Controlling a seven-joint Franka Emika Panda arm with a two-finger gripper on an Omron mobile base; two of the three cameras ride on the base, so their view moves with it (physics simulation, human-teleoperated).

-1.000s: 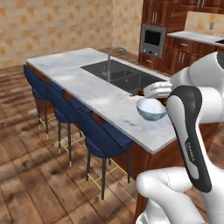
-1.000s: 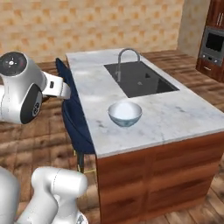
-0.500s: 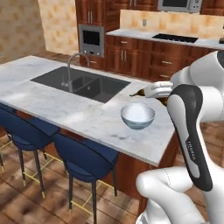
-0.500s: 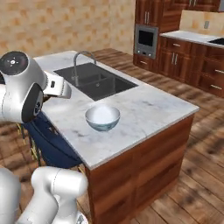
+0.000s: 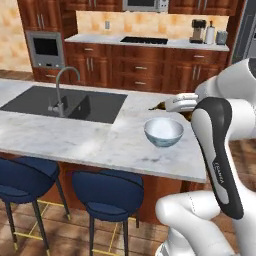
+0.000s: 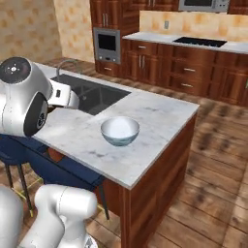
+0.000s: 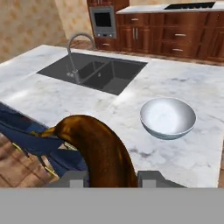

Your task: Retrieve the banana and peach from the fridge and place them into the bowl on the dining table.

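Tool [image 7: 109, 177] pinches banana [image 7: 98, 148] w/ both tips, off the bench's [image 7: 52, 98] near edge, bowl [image 7: 167, 117] empty near the bench's end; risk: releasing short drops fruit onto floor instead.

One banana [image 7: 98, 151], one bowl [image 7: 167, 117], several stools [image 5: 107, 192].

Bowl [image 6: 119, 131] on dining table [image 6: 160, 116], near its end; sink [image 5: 65, 103] set in top, left of bowl; stools [image 5: 107, 190] before table.
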